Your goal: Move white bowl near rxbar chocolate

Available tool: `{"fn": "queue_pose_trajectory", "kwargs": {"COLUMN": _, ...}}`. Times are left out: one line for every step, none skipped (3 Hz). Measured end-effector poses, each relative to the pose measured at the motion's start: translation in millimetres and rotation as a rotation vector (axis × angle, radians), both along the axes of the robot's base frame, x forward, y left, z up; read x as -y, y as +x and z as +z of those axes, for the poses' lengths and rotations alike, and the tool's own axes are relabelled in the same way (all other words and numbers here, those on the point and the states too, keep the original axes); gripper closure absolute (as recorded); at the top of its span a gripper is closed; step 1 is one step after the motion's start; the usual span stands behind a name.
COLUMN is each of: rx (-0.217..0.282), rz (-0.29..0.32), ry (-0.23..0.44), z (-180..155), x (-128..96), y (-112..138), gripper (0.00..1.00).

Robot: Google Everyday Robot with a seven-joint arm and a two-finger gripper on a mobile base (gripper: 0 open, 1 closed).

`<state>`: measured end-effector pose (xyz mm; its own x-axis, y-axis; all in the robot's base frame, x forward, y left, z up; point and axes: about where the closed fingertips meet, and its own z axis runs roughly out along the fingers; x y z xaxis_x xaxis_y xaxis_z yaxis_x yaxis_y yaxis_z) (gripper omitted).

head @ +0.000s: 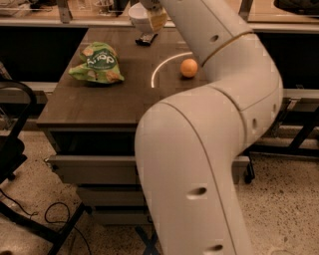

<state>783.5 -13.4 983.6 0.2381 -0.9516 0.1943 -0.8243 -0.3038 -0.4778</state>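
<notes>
The white bowl (138, 15) is at the far edge of the brown table (99, 99), just behind the rxbar chocolate (146, 38), a small dark flat bar lying on the tabletop. My gripper (156, 19) is at the bowl's right rim, shut on it, with a yellowish finger (158, 21) showing over the rim. The bowl's right side is hidden by the gripper. My large white arm reaches in from the right and lower middle and covers much of the table's right part.
A green snack bag (98, 63) lies on the left of the table. An orange fruit (189, 67) sits inside a white ring of light (158, 69). Drawers (89, 169) are below the tabletop. A black chair (12, 149) stands at left.
</notes>
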Motion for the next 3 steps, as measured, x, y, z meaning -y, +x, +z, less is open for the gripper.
{"fn": "queue_pose_trajectory", "kwargs": {"rx": 0.044, "rz": -0.135, "ry": -0.032, "z": -13.1, "x": 32.1, "y": 30.9, "gripper": 1.00}}
{"fn": "queue_pose_trajectory", "kwargs": {"rx": 0.079, "rz": -0.245, "ry": 0.007, "z": -30.4, "x": 66.2, "y": 54.0, "gripper": 1.00}}
{"fn": "queue_pose_trajectory", "kwargs": {"rx": 0.088, "rz": -0.281, "ry": 0.085, "z": -43.1, "x": 77.6, "y": 63.8, "gripper": 1.00}}
